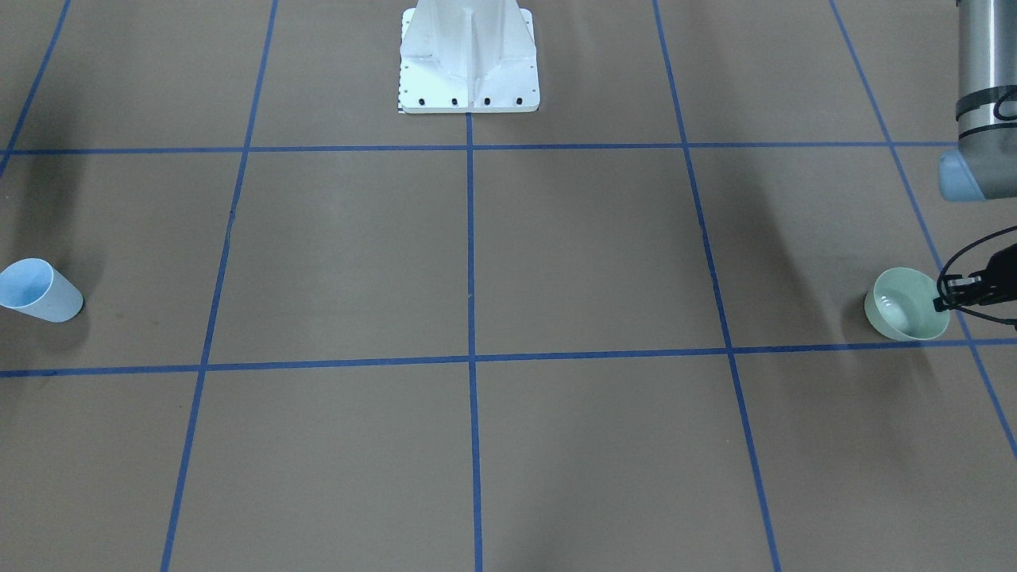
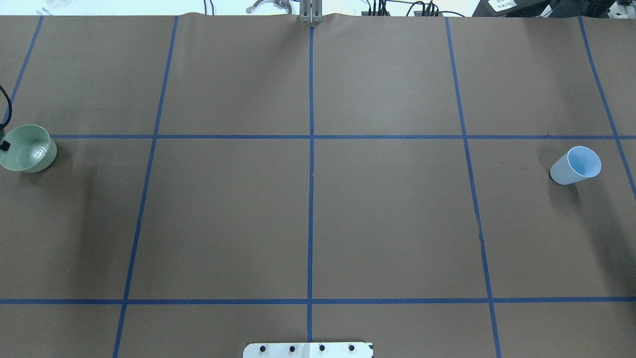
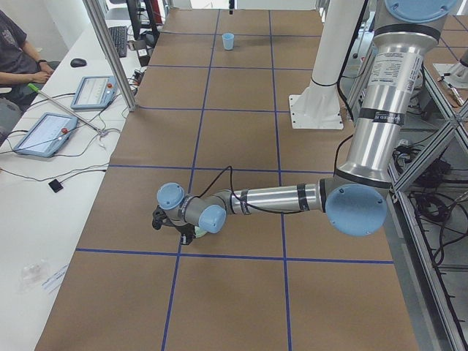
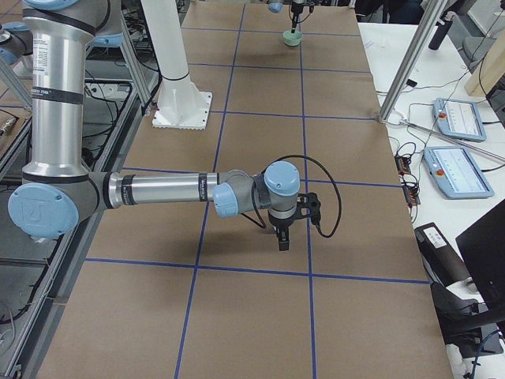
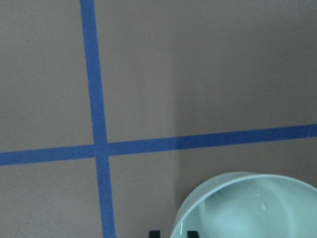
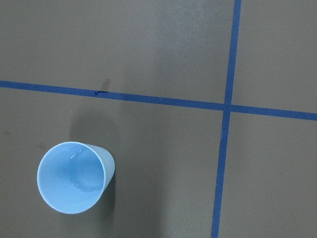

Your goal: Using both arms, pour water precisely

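Note:
A pale green bowl (image 1: 906,306) stands on the brown table at my left end; it also shows in the overhead view (image 2: 27,148). My left gripper (image 1: 947,302) is low at its rim. In the left wrist view two black fingertips (image 5: 154,233) stand on either side of the rim of the bowl (image 5: 247,208), with a gap on the outer side. A light blue cup (image 2: 576,165) stands upright at the right end. The right wrist view looks down on the cup (image 6: 74,184) from above and to one side. My right gripper (image 4: 282,237) points down; I cannot tell if it is open.
The white pedestal (image 1: 469,63) is bolted at the middle of my edge of the table. Blue tape lines (image 2: 311,199) form a grid. A side desk with tablets (image 3: 44,131), a seated operator (image 3: 18,55) and a metal post (image 3: 110,51) runs along the far edge.

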Robot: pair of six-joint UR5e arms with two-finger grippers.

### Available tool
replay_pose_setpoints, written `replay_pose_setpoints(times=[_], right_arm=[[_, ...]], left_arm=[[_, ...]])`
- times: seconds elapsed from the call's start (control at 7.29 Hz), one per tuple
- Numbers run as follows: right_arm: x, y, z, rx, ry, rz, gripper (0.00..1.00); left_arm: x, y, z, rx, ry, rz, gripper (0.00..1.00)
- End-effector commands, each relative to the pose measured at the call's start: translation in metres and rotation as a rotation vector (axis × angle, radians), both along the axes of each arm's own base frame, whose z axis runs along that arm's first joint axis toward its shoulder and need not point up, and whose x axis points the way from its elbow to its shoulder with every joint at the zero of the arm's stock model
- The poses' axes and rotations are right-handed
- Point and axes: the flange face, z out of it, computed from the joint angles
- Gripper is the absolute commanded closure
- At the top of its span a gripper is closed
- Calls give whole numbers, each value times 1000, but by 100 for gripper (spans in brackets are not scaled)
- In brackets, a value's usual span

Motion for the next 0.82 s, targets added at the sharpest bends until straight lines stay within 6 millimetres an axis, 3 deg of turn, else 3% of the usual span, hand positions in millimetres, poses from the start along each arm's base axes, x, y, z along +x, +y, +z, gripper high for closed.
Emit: replay_pose_setpoints(times=[0.0,0.27,0.69], right_arm=[[0,-2,-2,4,-1,0,0],[0,-3,-6,12,0,0,0],[-8,-11,-15,32,3,-10,0]], left_arm=[[9,-3,-41,4,139,29,100],[15,-17,-114,-16,181,-63,100],[105,3,-221,-120,217,-119,100]])
